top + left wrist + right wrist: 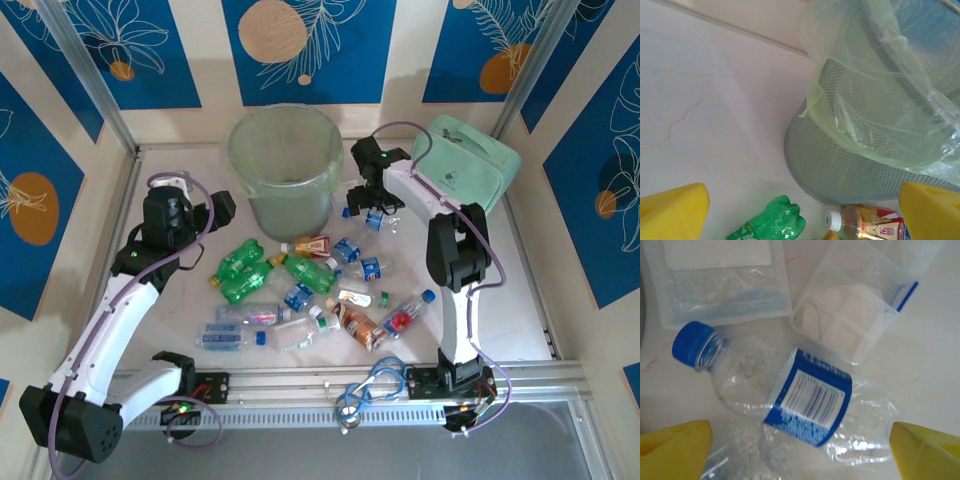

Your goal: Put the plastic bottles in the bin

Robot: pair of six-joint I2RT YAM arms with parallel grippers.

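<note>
The bin (283,165), a tall pale-green lined mesh bucket, stands at the back centre; its wall and liner (880,125) take up the right of the left wrist view. Several crushed plastic bottles (300,290) lie scattered in front of it. My left gripper (222,207) hangs open left of the bin, its yellow fingertips (672,212) wide apart above a green bottle (770,222) and a red-labelled bottle (870,222). My right gripper (372,212) is open just right of the bin, its fingers (927,450) straddling a clear, blue-labelled, blue-capped bottle (805,395) without touching it.
A mint-green zippered soft case (472,165) lies at the back right behind the right arm. Two clear plastic containers (860,305) (722,280) sit on the table just beyond the blue-labelled bottle. Cables loop at the near rail (370,385).
</note>
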